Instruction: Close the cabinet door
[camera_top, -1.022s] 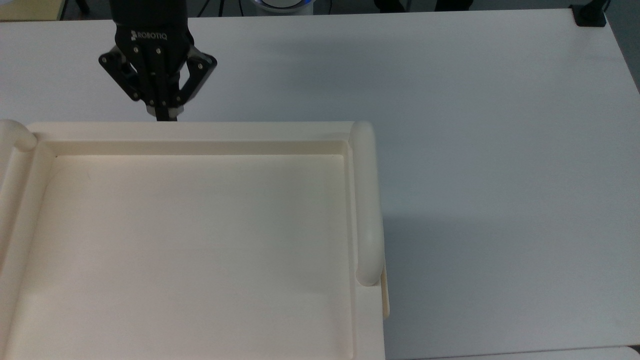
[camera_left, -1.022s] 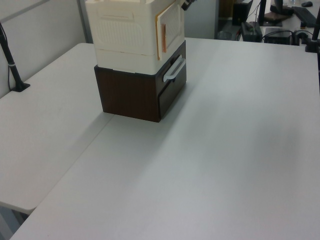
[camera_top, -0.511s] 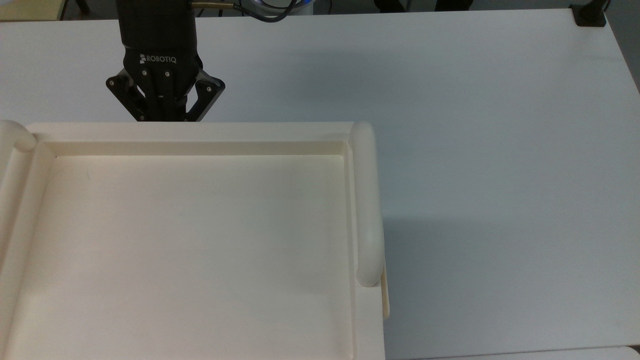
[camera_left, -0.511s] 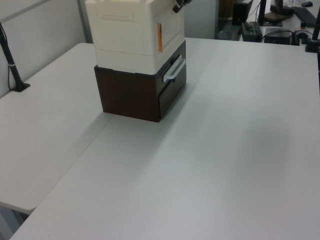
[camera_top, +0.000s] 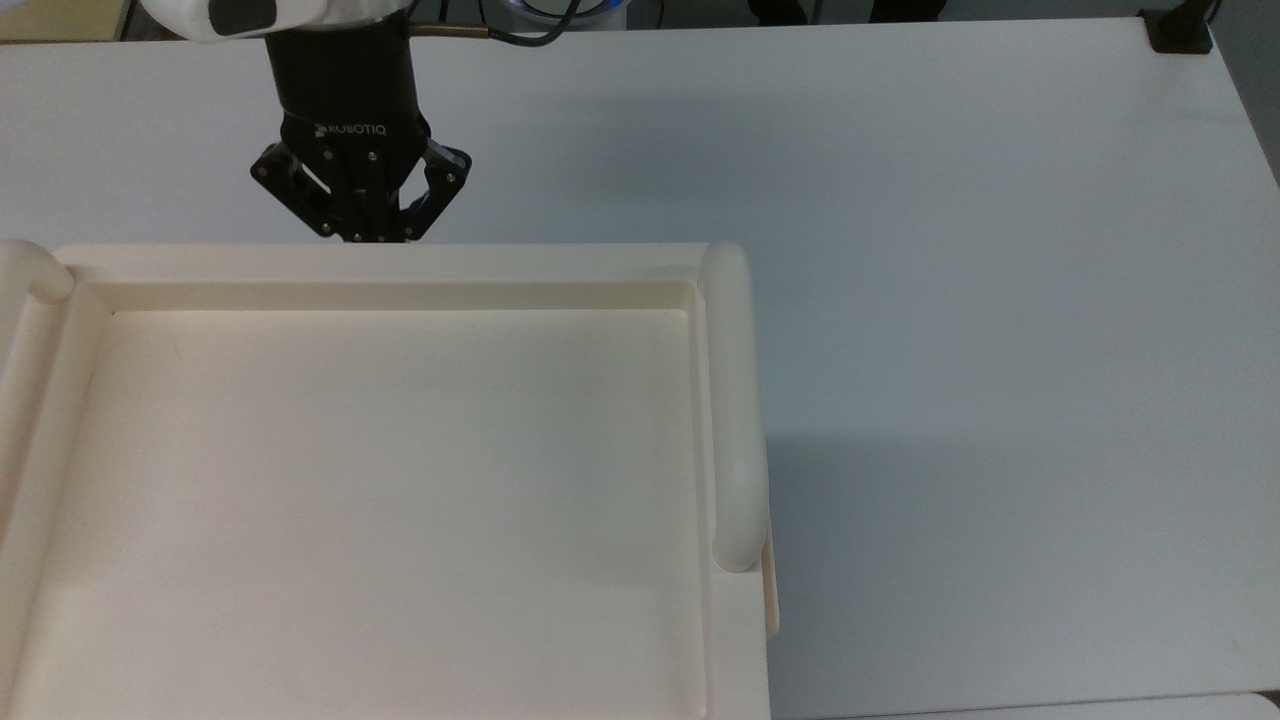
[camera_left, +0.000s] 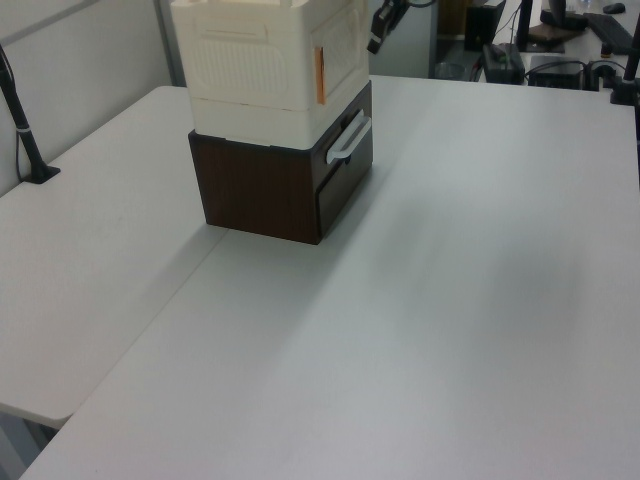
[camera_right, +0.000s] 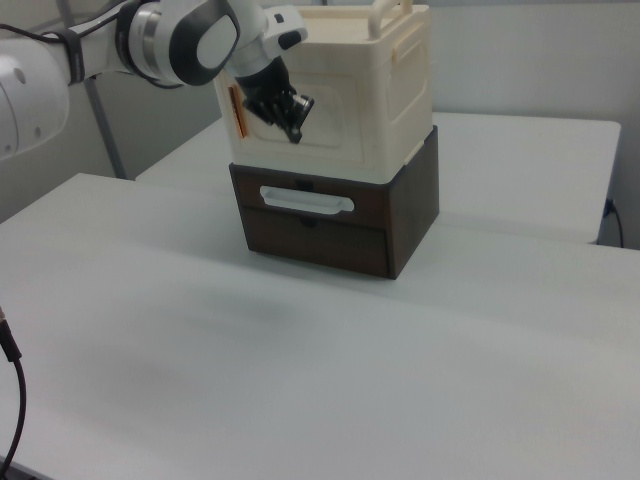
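Nearest, bare white table (camera_right: 330, 390), wide and unbroken in the right view's foreground.

Mid-table: dark brown drawer unit (camera_right: 335, 225) with a pale bar handle (camera_right: 305, 200) on its front. The cabinet (camera_right: 345, 95), cream and boxy, sits stacked on it, raised rails at the top.

The cabinet door (camera_right: 315, 115) lies flush in the cabinet's front face, upright, facing the same way as the drawer handle. Its long axis I cannot tell. An orange-brown strip (camera_right: 236, 112) runs vertically at the front face's edge, at the right view's left; in the left view the same strip (camera_left: 319, 76) sits at the corner of the cabinet.

The gripper (camera_right: 292, 113) hangs just in front of the door, fingers drawn in to a narrow gap, holding nothing. Contact with the door: cannot tell. In the left view the gripper (camera_left: 380, 28) stands off the cabinet front with a gap showing.

Top view: gripper (camera_top: 362, 236) just beyond the far edge of the recessed top. Open table to the top view's right of the rounded rail (camera_top: 735, 400).
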